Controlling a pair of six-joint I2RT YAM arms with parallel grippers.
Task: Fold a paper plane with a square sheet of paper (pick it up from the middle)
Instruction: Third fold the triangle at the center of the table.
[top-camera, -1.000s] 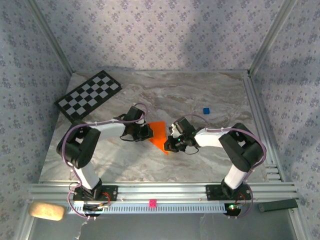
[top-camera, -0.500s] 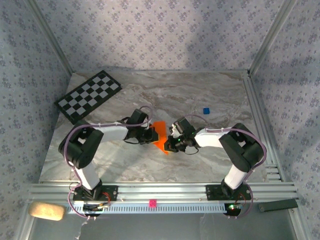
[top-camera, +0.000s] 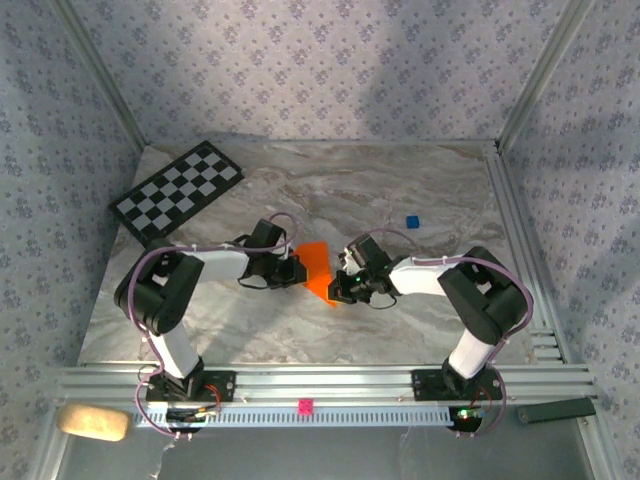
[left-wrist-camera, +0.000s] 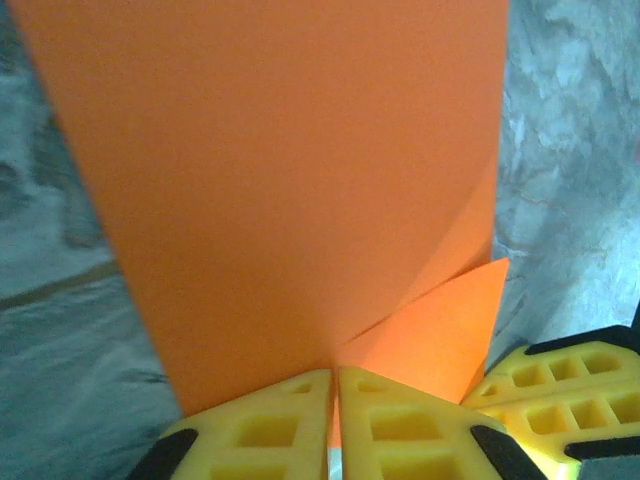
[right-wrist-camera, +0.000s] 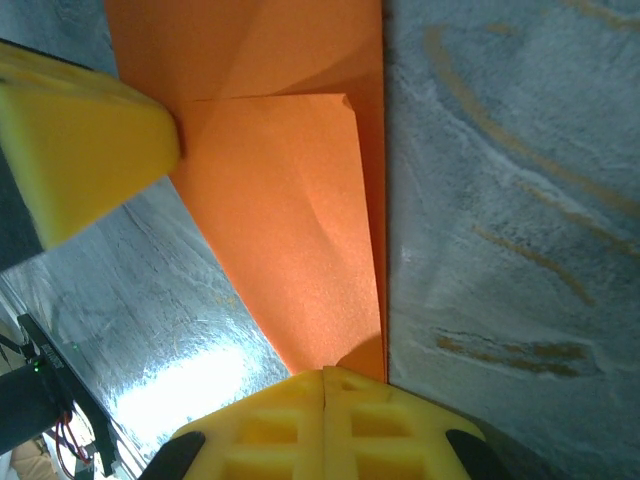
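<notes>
At the middle of the tabletop, your left gripper slides over the partly folded orange paper and your right gripper clamps its near tip. Bare marble lies open all around, and the checkerboard sits at the far-left corner.

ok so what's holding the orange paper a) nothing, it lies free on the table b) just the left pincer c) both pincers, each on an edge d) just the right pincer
d: just the right pincer is shut on the orange paper; the left pincer only slides over it
</notes>
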